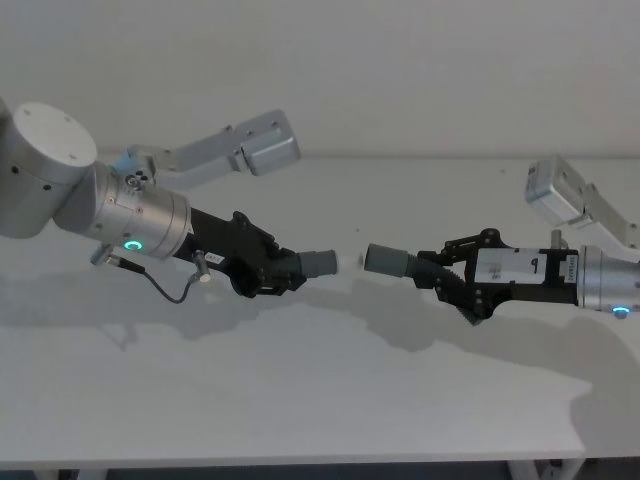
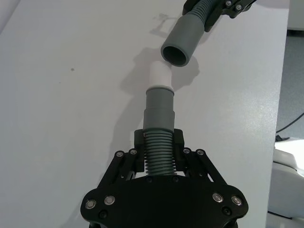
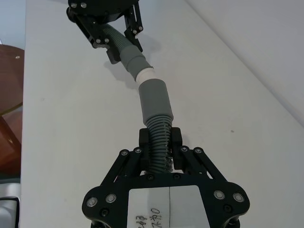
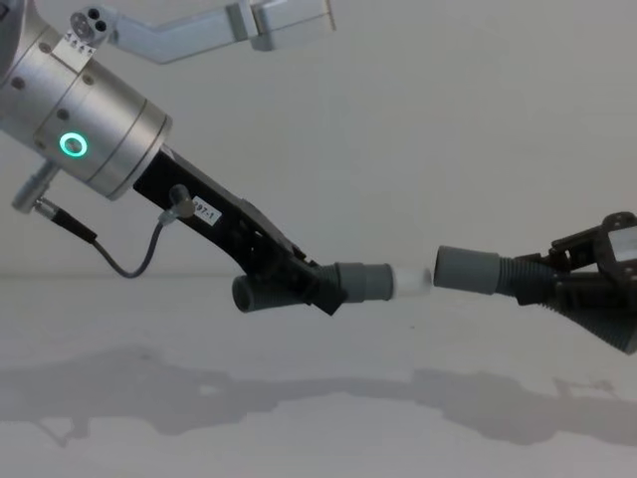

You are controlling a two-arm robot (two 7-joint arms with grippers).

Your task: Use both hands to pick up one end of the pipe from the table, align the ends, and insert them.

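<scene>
My left gripper (image 1: pixel 272 270) is shut on the ribbed part of one grey pipe piece (image 1: pixel 318 262), held above the table (image 1: pixel 300 400). Its end is a narrow whitish tip (image 2: pixel 160 75). My right gripper (image 1: pixel 452 275) is shut on the ribbed part of the other pipe piece (image 1: pixel 388 259), whose end is a plain grey open socket (image 2: pixel 179 47). The two ends face each other in mid-air with a small gap between the tip (image 4: pixel 411 282) and the socket (image 4: pixel 466 269). In the right wrist view the tip (image 3: pixel 146 75) sits just at the socket's mouth (image 3: pixel 153 92).
Grey arm links stand behind each gripper at the back left (image 1: pixel 250 145) and back right (image 1: pixel 575 200). The table's front edge (image 1: pixel 300 462) runs along the bottom of the head view. A brown round object (image 3: pixel 9 80) lies beyond the table's side edge.
</scene>
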